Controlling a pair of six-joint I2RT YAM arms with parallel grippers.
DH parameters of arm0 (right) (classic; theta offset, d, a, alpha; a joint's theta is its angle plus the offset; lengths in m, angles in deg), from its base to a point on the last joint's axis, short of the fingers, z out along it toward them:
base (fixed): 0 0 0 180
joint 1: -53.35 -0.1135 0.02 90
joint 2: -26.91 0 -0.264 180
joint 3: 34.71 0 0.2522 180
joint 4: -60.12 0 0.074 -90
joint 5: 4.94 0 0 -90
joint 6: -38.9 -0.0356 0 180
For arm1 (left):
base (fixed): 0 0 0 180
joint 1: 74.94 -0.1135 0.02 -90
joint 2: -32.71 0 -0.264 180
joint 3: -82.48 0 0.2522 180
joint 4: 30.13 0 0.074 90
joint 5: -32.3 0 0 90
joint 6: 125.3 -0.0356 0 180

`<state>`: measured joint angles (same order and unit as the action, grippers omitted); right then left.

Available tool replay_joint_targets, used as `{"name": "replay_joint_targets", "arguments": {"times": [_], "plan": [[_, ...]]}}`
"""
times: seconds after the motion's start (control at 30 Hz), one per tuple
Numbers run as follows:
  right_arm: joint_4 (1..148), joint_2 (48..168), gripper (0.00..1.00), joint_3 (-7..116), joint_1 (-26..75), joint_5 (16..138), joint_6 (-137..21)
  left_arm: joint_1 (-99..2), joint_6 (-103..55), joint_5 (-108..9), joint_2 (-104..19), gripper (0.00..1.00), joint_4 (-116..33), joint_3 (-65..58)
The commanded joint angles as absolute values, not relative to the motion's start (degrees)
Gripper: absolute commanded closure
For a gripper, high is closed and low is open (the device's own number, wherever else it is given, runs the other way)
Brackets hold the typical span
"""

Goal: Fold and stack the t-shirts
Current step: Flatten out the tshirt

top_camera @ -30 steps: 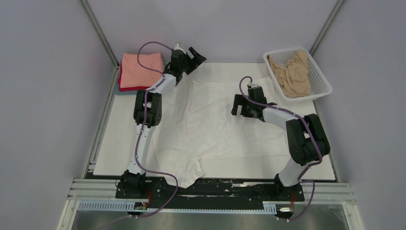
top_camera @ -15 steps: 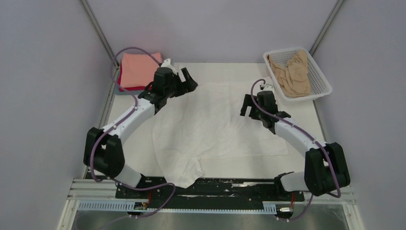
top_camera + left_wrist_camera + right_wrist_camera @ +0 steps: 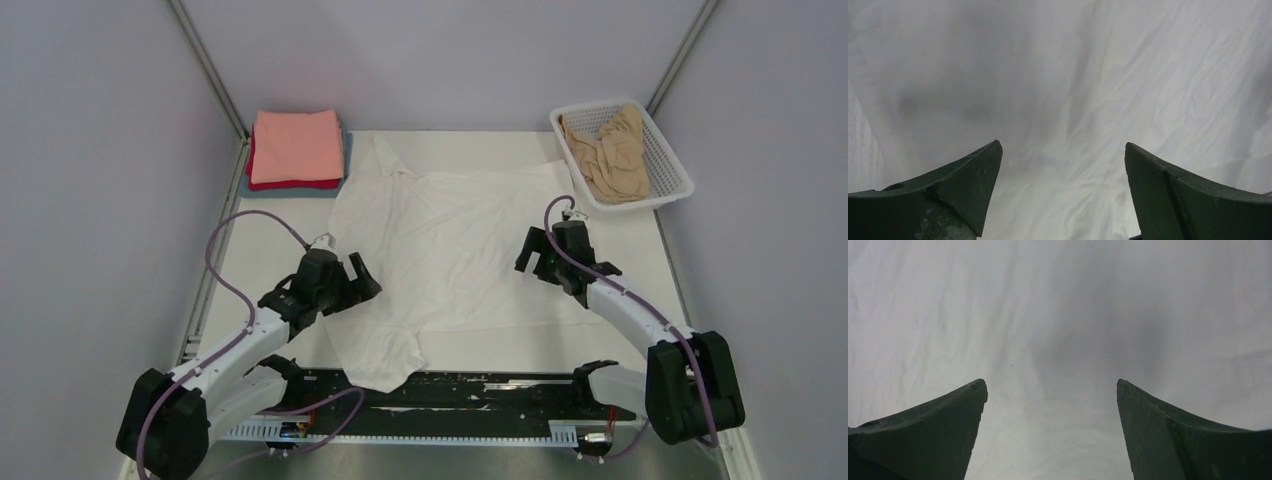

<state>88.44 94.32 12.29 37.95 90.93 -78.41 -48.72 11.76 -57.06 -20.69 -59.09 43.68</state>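
Note:
A white t-shirt [image 3: 440, 250] lies spread and wrinkled over the middle of the table, one end hanging over the near edge. My left gripper [image 3: 362, 281] hovers open over its left edge; white cloth [image 3: 1063, 100] fills the gap between the fingers. My right gripper [image 3: 534, 256] stands open above the shirt's right part, with only white fabric [image 3: 1048, 330] below it. A folded stack sits at the back left: salmon-pink t-shirt [image 3: 296, 146] on top, red t-shirt [image 3: 300, 185] under it, a grey-blue edge [image 3: 346, 150] beneath. A tan t-shirt [image 3: 610, 150] lies crumpled in the basket.
The white mesh basket [image 3: 672, 160] stands at the back right corner. Grey walls close in the left, back and right sides. The metal rail [image 3: 450, 400] with both arm bases runs along the near edge.
Both arms have pulled back toward the near edge; the left gripper came from the back left by the stack to the shirt's near left side. The shirt's far part now lies uncovered.

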Motion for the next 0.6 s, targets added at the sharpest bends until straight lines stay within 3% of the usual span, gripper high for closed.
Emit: {"name": "replay_joint_targets", "arguments": {"times": [0.0,0.43,0.57], "plan": [[87.53,97.78,0.0,11.62,40.88,87.78,-80.89,-48.61,15.64,-61.41,-22.77,0.0,-57.21,46.38],[87.28,107.98,0.0,15.81,44.35,89.72,-80.29,-55.48,12.51,-63.8,-48.0,0.0,-53.74,36.15],[87.32,107.39,0.0,16.66,44.42,86.26,-79.55,-55.78,11.2,-63.41,-48.81,0.0,-56.42,32.72]]}}
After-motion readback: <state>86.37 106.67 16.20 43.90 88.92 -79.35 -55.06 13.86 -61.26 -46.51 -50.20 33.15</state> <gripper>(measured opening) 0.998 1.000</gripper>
